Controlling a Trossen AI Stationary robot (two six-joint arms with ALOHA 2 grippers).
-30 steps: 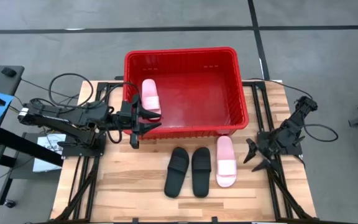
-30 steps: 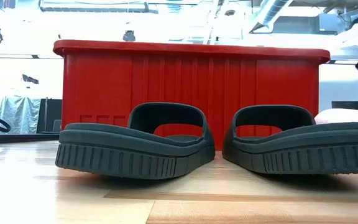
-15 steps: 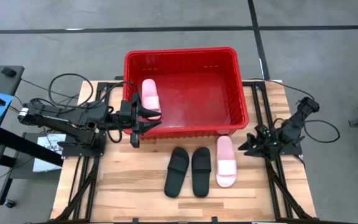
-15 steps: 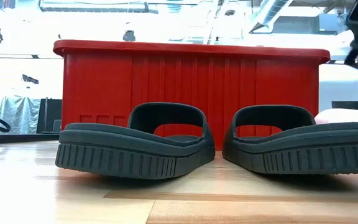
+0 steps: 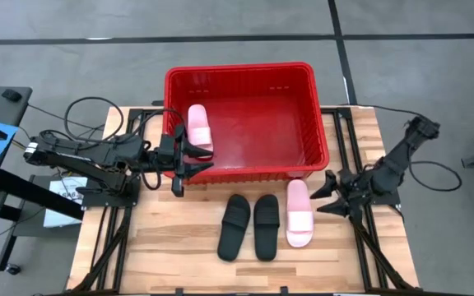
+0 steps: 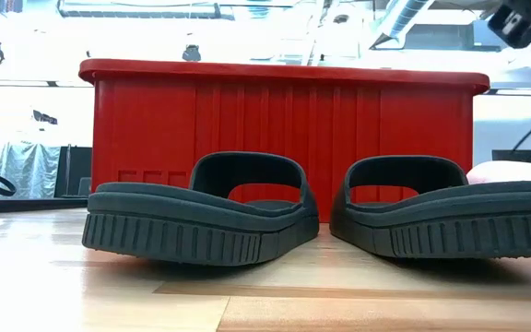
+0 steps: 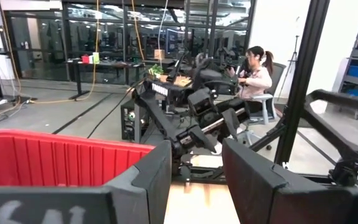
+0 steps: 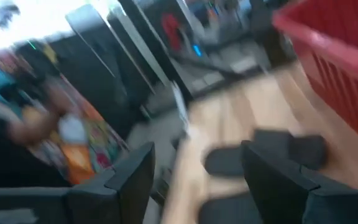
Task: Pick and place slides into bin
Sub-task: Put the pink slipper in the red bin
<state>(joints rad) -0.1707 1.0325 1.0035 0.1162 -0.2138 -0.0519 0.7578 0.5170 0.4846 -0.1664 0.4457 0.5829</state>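
Nearest, in front of the bin (image 5: pixel 319 115), two black slides (image 5: pixel 251 225) and a pink slide (image 5: pixel 299 213) are lying side by side. Beside that pink slide, the right gripper (image 5: pixel 326 193) is hovering with fingers spread, empty. At the bin's left wall, the left gripper (image 5: pixel 189 156) is waiting released; a second pink slide (image 5: pixel 199 126) is resting inside.

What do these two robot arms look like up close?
Both arms are dark, slim and jointed. The left tool and right tool each end in two flat, dark fingers. Thin black cables loop out from each arm's base.
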